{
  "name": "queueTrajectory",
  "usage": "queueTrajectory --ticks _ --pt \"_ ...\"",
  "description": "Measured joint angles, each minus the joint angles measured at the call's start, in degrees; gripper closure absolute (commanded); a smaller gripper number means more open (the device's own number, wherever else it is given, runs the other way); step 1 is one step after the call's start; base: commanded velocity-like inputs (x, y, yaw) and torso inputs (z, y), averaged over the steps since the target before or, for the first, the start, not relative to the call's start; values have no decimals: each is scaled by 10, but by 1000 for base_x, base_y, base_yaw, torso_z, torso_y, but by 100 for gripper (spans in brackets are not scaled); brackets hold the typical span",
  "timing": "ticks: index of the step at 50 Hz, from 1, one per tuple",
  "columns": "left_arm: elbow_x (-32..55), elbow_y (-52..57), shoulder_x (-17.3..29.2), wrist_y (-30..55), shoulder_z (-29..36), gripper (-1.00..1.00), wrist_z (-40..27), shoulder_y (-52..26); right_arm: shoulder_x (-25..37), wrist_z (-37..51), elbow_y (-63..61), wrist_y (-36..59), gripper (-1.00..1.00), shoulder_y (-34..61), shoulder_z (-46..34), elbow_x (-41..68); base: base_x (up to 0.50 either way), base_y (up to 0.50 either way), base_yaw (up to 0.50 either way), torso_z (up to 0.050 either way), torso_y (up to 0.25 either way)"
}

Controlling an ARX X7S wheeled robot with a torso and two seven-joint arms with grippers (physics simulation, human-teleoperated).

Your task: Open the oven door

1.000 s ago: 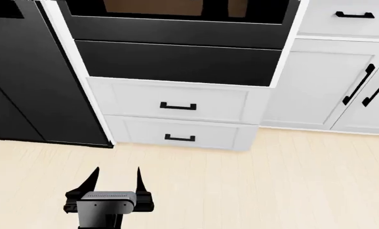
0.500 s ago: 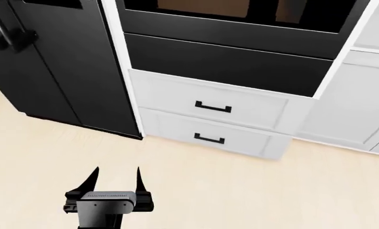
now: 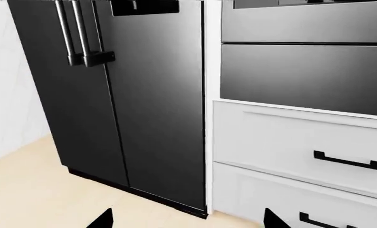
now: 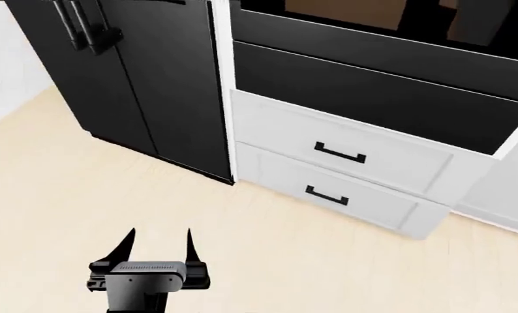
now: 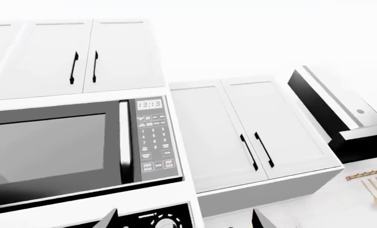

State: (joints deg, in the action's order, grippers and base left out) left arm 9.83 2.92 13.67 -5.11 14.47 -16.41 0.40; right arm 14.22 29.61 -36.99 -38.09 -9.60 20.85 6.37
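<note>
The oven door (image 4: 372,39) is at the top of the head view, a glossy black panel with the lower edge of its brown window (image 4: 346,10) showing. Its handle is out of view. In the left wrist view only its black lower strip (image 3: 302,23) shows. My left gripper (image 4: 159,238) hangs open low over the floor, well short of the door, with nothing between its fingers; it also appears in its own wrist view (image 3: 188,221). My right gripper (image 5: 185,219) is open and empty, facing a microwave (image 5: 49,147) and the top of a black knob panel (image 5: 156,221).
A plain black windowless panel (image 4: 372,91) sits under the oven door, with two white drawers (image 4: 342,153) below it. The tall black refrigerator (image 4: 128,78) stands to the left. White upper cabinets (image 5: 252,128) and a black hood (image 5: 328,109) flank the microwave.
The head view has swung left: the oven column and drawers slid right and the refrigerator came into view. The left gripper keeps its place in the view, still open.
</note>
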Motion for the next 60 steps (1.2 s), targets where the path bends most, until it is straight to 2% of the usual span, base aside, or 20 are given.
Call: queueTrajectory --ticks 60 --pt "10 -2 11 -3 13 -100 -13 -2 12 16 1 -3 -100 -5 -8 -4 0 0 500 0 0"
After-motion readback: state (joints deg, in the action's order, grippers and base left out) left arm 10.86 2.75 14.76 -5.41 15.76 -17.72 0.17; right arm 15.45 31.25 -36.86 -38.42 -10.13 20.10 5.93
